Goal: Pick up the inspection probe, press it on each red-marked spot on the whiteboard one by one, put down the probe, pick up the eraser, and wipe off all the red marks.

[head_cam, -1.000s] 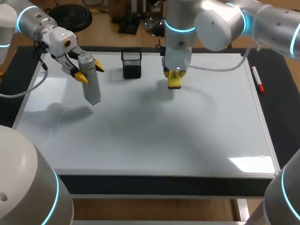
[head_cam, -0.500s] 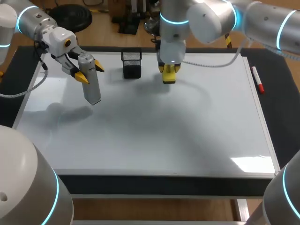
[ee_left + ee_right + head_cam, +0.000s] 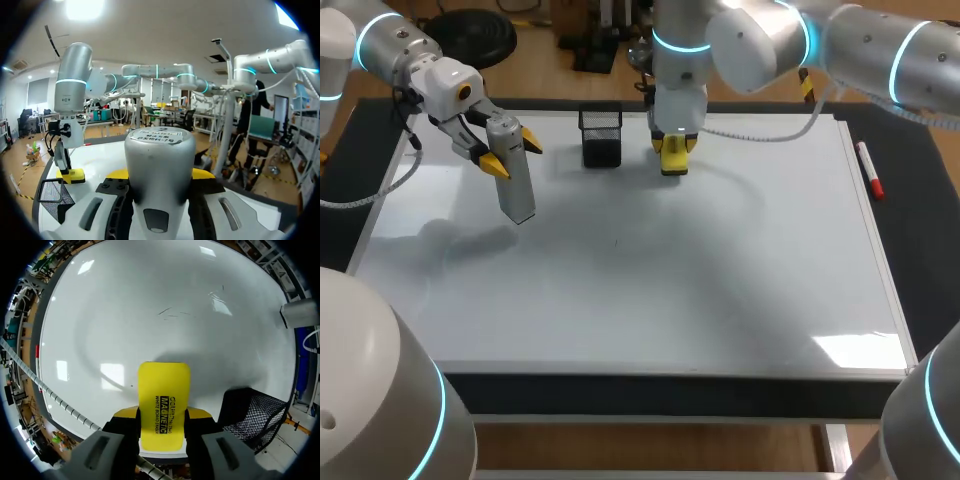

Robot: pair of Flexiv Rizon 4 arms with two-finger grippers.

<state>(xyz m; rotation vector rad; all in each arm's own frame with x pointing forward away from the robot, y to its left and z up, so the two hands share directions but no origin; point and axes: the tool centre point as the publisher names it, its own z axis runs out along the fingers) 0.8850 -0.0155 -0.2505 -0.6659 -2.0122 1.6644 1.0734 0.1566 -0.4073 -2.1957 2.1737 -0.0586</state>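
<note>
Two grippers, both clamped. The right gripper (image 3: 672,148) pinches the yellow eraser (image 3: 672,164) between its fingers, over the whiteboard (image 3: 650,290) toward 12 o'clock, with the mesh cup (image 3: 601,137) at its 9 o'clock. The left gripper (image 3: 512,154) grips the grey probe (image 3: 519,195), which hangs tip-down toward 10 o'clock.

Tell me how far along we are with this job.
Done: no red marks show on the whiteboard, so wiping looks finished. In hand: the right end effector grips the yellow eraser near the mesh holder; the left end effector holds the probe off the board. Left: setting both down.
</note>
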